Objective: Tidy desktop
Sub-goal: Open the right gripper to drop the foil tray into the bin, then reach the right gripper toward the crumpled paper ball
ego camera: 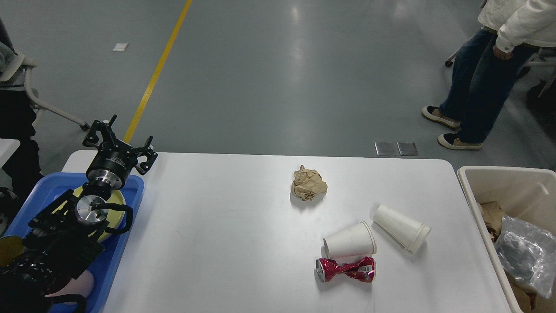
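The white desktop point(226, 243) carries a crumpled brown paper ball point(308, 184), two white paper cups lying on their sides point(350, 240) point(402, 228), and a crushed red can point(345, 269). A crinkled silver foil bag point(523, 254) lies inside the beige bin point(469, 184) at the right. My left gripper point(119, 141) is open and empty, held above the far end of the blue tray point(130, 204) at the desktop's left. My right gripper is out of view.
The blue tray holds a yellow-green plate point(114, 204) under my left arm. The bin also holds crumpled brown paper point(491, 215). A person in jeans point(473, 82) stands beyond the far right corner. A chair point(39, 100) stands at the far left.
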{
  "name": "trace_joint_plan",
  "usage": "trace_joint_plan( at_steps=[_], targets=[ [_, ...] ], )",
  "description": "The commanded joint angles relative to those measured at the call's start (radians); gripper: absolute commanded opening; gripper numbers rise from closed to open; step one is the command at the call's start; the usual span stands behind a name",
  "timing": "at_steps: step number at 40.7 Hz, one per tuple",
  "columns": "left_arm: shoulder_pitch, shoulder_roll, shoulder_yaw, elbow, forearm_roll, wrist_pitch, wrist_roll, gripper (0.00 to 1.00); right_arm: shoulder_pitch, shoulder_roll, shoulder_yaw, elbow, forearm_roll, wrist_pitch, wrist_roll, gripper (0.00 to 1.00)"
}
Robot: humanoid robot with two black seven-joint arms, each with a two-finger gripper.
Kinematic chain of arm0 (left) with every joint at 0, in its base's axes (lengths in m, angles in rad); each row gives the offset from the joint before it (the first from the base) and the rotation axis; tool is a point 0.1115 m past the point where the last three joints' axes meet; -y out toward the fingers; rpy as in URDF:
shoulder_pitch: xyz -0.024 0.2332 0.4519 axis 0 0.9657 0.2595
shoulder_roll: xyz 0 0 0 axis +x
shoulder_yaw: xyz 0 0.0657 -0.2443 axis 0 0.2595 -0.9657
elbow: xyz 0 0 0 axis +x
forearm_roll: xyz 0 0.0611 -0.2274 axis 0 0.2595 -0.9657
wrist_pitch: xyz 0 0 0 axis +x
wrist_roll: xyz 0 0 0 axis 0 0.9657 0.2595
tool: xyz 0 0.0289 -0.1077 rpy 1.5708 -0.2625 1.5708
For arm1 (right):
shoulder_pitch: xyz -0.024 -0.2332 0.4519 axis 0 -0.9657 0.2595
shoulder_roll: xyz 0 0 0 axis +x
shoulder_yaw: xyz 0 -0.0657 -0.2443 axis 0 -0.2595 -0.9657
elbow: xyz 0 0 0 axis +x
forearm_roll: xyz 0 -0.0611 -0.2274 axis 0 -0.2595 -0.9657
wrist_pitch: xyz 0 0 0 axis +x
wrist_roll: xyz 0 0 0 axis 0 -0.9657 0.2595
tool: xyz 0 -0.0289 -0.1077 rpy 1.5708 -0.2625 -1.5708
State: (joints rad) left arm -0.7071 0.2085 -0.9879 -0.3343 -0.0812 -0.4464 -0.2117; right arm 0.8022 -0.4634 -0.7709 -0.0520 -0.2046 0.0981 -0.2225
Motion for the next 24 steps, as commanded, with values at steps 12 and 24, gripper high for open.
trace_joint_plan(
  at_steps=[12,24],
  targets=[
    [0.000,0.000,0.000,0.000,0.000,0.000,0.000,0.98,0.328,0.066,0.022,0.239,0.045,0.003,0.003,1.00],
    [0.000,0.000,0.000,0.000,0.000,0.000,0.000,0.98,0.711,0.061,0.024,0.772,0.050,0.023,0.002,1.00]
  ],
)
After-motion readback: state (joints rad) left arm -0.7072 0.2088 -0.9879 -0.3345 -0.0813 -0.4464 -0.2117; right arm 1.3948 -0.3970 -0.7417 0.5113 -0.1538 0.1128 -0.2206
